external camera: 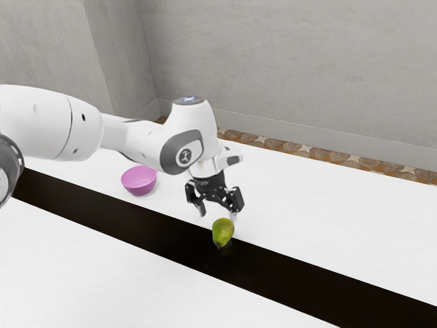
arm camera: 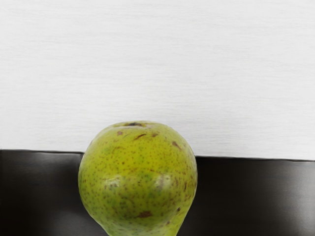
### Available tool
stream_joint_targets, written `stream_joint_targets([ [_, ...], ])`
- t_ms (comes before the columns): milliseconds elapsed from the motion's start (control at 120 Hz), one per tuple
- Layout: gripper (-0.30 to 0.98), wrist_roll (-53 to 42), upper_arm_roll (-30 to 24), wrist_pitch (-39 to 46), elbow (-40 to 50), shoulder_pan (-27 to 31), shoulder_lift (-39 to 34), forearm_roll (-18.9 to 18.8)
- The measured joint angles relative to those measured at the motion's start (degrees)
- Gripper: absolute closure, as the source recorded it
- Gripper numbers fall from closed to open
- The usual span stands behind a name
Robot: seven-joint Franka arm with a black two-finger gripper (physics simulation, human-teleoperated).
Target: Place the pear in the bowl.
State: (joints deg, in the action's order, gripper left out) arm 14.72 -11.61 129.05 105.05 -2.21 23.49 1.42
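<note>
My gripper [external camera: 218, 214] is over the table with its two fingers spread apart, close above the pear [external camera: 222, 232]. The green pear is at the dark strip, its narrow stem end toward the exterior view's lower edge. Nothing is held between the fingertips. In the wrist view the pear [arm camera: 139, 179] appears large, with its rounded end on the white surface's side. The pink bowl [external camera: 139, 180] stands upright on the white tabletop, to the exterior view's left of my gripper, and no fruit can be seen in it.
A glossy dark strip [external camera: 287, 272] runs lengthwise across the white table [external camera: 341, 212]. Behind the table are a stone-patterned floor band [external camera: 328, 155] and a grey wall [external camera: 293, 68].
</note>
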Motion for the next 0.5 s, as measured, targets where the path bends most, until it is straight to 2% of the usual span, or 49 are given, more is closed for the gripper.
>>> stream_joint_targets([
  [500,0.0,1.12,0.21,-1.12,-5.76,-0.06,7.87,-1.95],
])
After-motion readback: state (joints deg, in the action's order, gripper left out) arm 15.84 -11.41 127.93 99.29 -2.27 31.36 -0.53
